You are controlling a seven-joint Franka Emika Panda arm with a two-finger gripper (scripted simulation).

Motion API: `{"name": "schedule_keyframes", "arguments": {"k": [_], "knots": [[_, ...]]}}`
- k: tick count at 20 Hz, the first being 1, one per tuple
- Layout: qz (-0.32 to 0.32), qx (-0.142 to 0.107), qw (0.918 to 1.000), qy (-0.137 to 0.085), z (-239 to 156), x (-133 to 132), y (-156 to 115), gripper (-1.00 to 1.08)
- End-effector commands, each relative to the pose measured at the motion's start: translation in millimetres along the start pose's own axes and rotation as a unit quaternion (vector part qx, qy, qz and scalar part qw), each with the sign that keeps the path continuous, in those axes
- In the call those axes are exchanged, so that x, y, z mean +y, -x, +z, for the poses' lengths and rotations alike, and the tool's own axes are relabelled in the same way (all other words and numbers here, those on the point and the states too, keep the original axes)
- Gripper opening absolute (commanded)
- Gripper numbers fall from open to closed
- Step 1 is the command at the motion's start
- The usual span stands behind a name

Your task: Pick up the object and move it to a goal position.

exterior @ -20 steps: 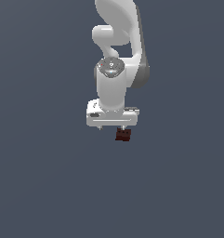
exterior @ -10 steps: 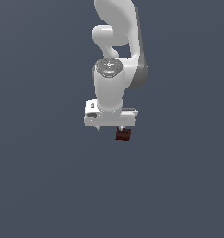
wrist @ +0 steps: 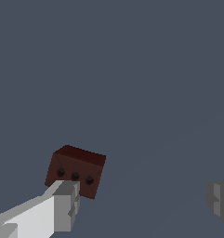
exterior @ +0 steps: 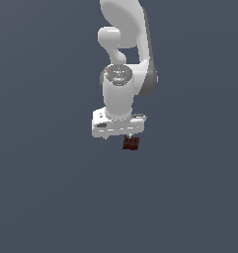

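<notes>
Object (exterior: 131, 143) sits just below the white hand of the arm (exterior: 121, 94) in the exterior view, toward that view's right side of the hand, a small dark reddish-brown block against the plain grey-blue surface (exterior: 51, 188). The wrist view shows the object (wrist: 76, 171) as a boxy piece with a darker top face and three dark dots in a row on its facing side. The end effector (wrist: 143, 204) is spread wide: one light grey fingertip (wrist: 62, 204) lies at the near lower edge of the object, overlapping it in the picture, while the other fingertip (wrist: 219, 201) stands well apart from it at the far edge of the frame. The object is not between the fingers; it lies beside the one finger, off to the outer side of the gap. Whether that finger actually touches the block cannot be told. In the exterior view the end effector (exterior: 119, 137) points straight down.
</notes>
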State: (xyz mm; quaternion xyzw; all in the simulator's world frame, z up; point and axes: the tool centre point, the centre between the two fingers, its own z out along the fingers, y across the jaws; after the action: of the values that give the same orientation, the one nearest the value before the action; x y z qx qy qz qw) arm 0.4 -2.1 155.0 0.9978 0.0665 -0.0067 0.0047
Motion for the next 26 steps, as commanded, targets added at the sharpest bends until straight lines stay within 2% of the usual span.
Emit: {"name": "schedule_keyframes", "arguments": {"k": [1,7,13,19,26], "knots": [[-0.028,0.000,0.9996,0.001,4.1,-2.7,1.3,1.00],[-0.115,-0.001,0.9933,0.003,16.2,-11.4,5.5,1.00],[-0.208,-0.001,0.9781,0.004,28.7,-21.2,10.2,1.00],[-0.300,0.000,0.9541,0.004,40.6,-31.7,15.4,1.00],[-0.403,0.001,0.9151,0.003,53.8,-44.6,21.9,1.00]]}}
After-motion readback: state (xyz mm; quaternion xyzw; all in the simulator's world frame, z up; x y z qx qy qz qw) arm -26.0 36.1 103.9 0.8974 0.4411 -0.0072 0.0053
